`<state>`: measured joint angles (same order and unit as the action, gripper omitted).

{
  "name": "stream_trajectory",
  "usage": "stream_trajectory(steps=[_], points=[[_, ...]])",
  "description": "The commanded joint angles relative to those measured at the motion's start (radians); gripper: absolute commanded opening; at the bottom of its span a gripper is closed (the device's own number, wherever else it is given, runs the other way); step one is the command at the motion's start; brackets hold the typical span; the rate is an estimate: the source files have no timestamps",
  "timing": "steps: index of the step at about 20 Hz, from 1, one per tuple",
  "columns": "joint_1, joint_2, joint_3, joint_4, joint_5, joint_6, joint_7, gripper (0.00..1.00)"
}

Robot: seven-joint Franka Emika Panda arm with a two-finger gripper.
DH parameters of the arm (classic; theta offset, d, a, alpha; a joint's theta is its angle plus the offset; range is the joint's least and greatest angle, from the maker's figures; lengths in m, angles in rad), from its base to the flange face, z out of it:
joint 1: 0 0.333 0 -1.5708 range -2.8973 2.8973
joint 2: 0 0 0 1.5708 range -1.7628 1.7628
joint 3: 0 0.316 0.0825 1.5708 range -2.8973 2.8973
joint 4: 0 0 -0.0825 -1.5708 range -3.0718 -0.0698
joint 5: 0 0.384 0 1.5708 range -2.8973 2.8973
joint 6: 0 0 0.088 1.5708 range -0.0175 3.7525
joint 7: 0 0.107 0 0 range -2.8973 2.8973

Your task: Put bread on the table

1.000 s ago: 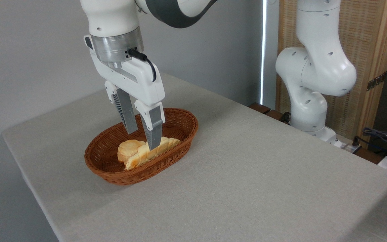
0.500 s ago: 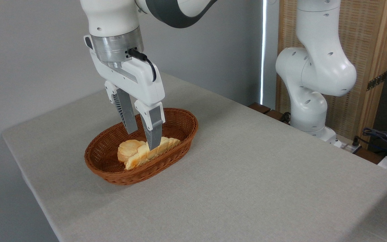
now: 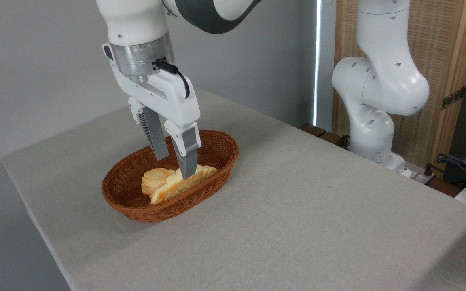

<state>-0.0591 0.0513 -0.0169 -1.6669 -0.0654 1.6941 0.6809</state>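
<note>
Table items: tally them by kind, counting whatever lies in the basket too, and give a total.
Breads: 2, the long ridged bread and a round bun, both in the basket
Baskets: 1, the brown wicker basket on the table
Total: 3

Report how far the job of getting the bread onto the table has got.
Done: the gripper is over the wicker basket, fingers above the bread. In hand: the grasp itself; the jaws are fully open, and they do not pinch the loaf yet. Left: the bread lies in the basket beside a round bun, so lifting it out and setting it on the table remain.
</note>
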Motion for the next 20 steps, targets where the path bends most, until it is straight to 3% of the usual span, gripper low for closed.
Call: stream_trajectory(steps=[1, 6, 14, 20], points=[[-0.011, -0.002, 0.0, 0.003, 0.019, -0.013, -0.009, 1.0], [-0.018, -0.001, -0.011, -0.01, 0.018, 0.022, -0.007, 1.0], [-0.027, 0.018, -0.115, -0.08, 0.025, 0.128, -0.004, 1.0], [-0.028, 0.028, -0.115, -0.123, 0.025, 0.122, -0.007, 1.0]])
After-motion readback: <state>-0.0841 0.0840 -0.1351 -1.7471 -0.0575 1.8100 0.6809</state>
